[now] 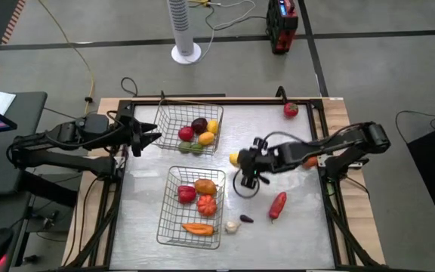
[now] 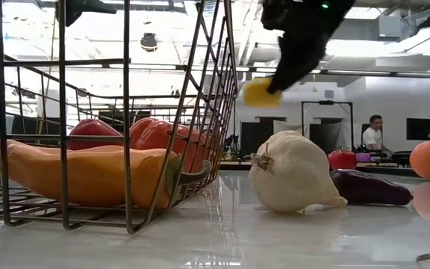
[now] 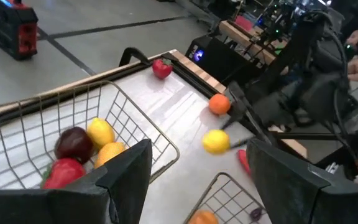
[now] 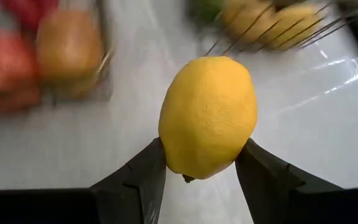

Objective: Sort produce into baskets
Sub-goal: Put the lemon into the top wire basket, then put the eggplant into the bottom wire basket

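Note:
My right gripper [image 1: 237,160] hangs above the middle of the table, to the right of the two wire baskets, shut on a yellow lemon [image 4: 208,115]. The low view shows the lemon [image 2: 261,93] well above the tabletop. The far basket [image 1: 161,115] holds a dark plum, a yellow piece, red and green pieces. The near basket [image 1: 169,227] holds red pieces, an orange one and a long orange pepper [image 2: 88,173]. My left gripper [image 1: 155,137] waits open at the far basket's left side, with nothing between its fingers [image 3: 129,171]. My right gripper pinches the lemon between its two fingers [image 4: 143,177], one on each side of the end nearest the wrist [image 4: 179,163]. The fingers slant down from the table's right side. The lemon is lifted clear of the table and sticks out beyond the fingertips.
On the table lie a garlic bulb [image 2: 293,173], a dark purple piece [image 2: 368,188] beside it, a red pepper [image 1: 278,204], an orange fruit [image 3: 219,104] under the right arm, and a red piece [image 1: 291,109] in the far right corner. A person sits in the room behind.

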